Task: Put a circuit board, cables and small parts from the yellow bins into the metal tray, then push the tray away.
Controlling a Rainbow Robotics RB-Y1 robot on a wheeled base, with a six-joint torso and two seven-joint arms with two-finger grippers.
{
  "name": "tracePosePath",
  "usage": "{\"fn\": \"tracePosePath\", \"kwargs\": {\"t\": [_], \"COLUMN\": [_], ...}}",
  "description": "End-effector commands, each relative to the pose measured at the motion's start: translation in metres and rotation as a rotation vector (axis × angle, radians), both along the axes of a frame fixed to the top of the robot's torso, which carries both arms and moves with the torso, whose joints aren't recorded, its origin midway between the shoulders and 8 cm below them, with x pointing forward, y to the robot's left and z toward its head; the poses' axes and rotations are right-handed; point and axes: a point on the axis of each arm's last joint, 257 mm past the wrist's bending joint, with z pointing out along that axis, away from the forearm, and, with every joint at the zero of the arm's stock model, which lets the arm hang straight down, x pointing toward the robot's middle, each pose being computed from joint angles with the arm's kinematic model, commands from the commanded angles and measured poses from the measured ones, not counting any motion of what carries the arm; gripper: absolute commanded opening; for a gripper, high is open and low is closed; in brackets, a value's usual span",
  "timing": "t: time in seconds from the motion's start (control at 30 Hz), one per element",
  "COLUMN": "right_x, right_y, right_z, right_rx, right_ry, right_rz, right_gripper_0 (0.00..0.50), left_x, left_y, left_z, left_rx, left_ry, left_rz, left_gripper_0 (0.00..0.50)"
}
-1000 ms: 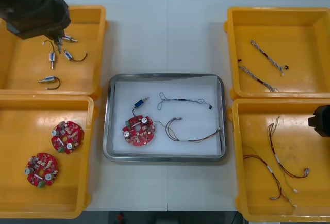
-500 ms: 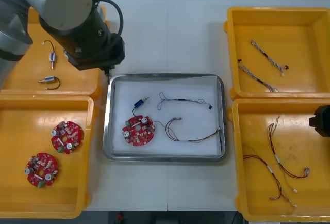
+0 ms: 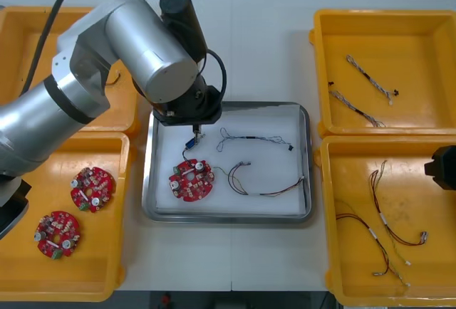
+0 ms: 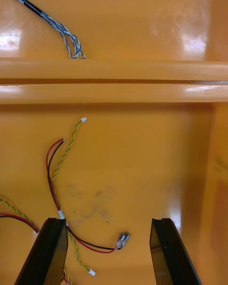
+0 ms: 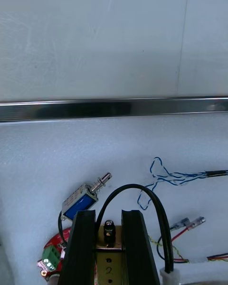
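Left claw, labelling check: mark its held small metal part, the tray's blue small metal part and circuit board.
held small metal part [image 5: 109,226]: left wrist view, rounded end.
blue small metal part [image 5: 80,204]: left wrist view, blue body.
circuit board [image 3: 191,180]: front view, centre.

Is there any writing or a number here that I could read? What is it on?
"2": on the small metal part held by the left gripper over the tray.
Circuit board: any print is too small to read.
Right gripper, open over a bin: no text.
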Motion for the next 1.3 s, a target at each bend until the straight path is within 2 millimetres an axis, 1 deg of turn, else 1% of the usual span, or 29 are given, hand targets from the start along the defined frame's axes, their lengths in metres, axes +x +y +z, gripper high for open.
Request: {"fn": "tracePosePath", "kwargs": {"t": [0.03, 0.07, 0.1, 0.13, 0.17, 0.2, 0.27, 0.3, 0.33, 0.37, 0.4, 0.43, 0.47, 0.73, 0.83, 0.97, 1.07, 1.13, 1.2, 1.23, 1.3], "right_x": [-0.008, -0.008, -0.008, -0.008, -0.008, -0.009, -0.009, -0.010, -0.010, -0.011, -0.011, -0.011, -0.011, -0.012, -0.012, -0.012, -0.010, -0.009, -0.005, -0.004, -0.001], "right_y": [0.019, 0.020, 0.021, 0.021, 0.022, 0.023, 0.024, 0.025, 0.026, 0.026, 0.027, 0.027, 0.028, 0.030, 0.030, 0.031, 0.035, 0.038, 0.044, 0.045, 0.053], "right_z": [-0.009, -0.009, -0.010, -0.010, -0.010, -0.011, -0.012, -0.013, -0.014, -0.015, -0.014, -0.015, -0.014, -0.016, -0.016, -0.016, -0.014, -0.012, -0.009, -0.008, -0.006], "right_rx": [0.052, 0.056, 0.059, 0.059, 0.060, 0.062, 0.064, 0.066, 0.068, 0.070, 0.071, 0.073, 0.074, 0.080, 0.080, 0.073, 0.067, 0.060, 0.048, 0.045, 0.034], "right_ry": [0.009, 0.009, 0.010, 0.010, 0.011, 0.015, 0.017, 0.021, 0.023, 0.025, 0.023, 0.025, 0.024, 0.029, 0.029, 0.031, 0.031, 0.031, 0.029, 0.028, 0.029], "right_rz": [-0.011, -0.012, -0.011, -0.010, -0.008, -0.006, -0.005, -0.002, 0.001, 0.002, 0.003, 0.005, 0.007, 0.014, 0.014, 0.027, 0.046, 0.066, 0.094, 0.100, 0.134], "right_gripper_0": [0.500, 0.500, 0.500, 0.500, 0.500, 0.500, 0.500, 0.500, 0.500, 0.500, 0.500, 0.500, 0.500, 0.500, 0.500, 0.500, 0.500, 0.500, 0.500, 0.500, 0.500], "left_x": [0.001, 0.003, 0.003, 0.003, 0.004, 0.005, 0.005, 0.006, 0.006, 0.005, 0.006, 0.006, 0.006, 0.005, 0.005, 0.001, -0.002, -0.003, -0.003, -0.003, -0.004], "left_y": [-0.015, -0.014, -0.014, -0.014, -0.014, -0.013, -0.013, -0.012, -0.012, -0.012, -0.012, -0.012, -0.012, -0.011, -0.006, 0.003, 0.013, 0.026, 0.042, 0.046, 0.062], "left_z": [-0.014, -0.017, -0.017, -0.018, -0.019, -0.020, -0.023, -0.024, -0.026, -0.026, -0.025, -0.025, -0.025, -0.024, -0.018, 0.001, 0.017, 0.029, 0.040, 0.044, 0.055], "left_rx": [0.023, 0.026, 0.031, 0.033, 0.035, 0.037, 0.040, 0.043, 0.044, 0.047, 0.046, 0.046, 0.046, 0.048, 0.054, 0.055, 0.051, 0.074, 0.101, 0.106, 0.121], "left_ry": [-0.013, -0.013, -0.020, -0.021, -0.020, -0.021, -0.018, -0.019, -0.020, -0.019, -0.021, -0.021, -0.021, -0.018, -0.016, -0.008, -0.001, -0.002, 0.005, 0.004, 0.013], "left_rz": [-0.069, -0.071, -0.075, -0.077, -0.078, -0.079, -0.080, -0.081, -0.083, -0.085, -0.085, -0.085, -0.082, -0.081, -0.075, -0.068, -0.061, -0.070, -0.075, -0.078, -0.083], "left_gripper_0": [0.003, 0.005, 0.023, 0.043, 0.094, 0.114, 0.125, 0.145, 0.180, 0.238, 0.312, 0.420, 0.500, 0.500, 0.500, 0.500, 0.500, 0.500, 0.500, 0.500, 0.500]}}
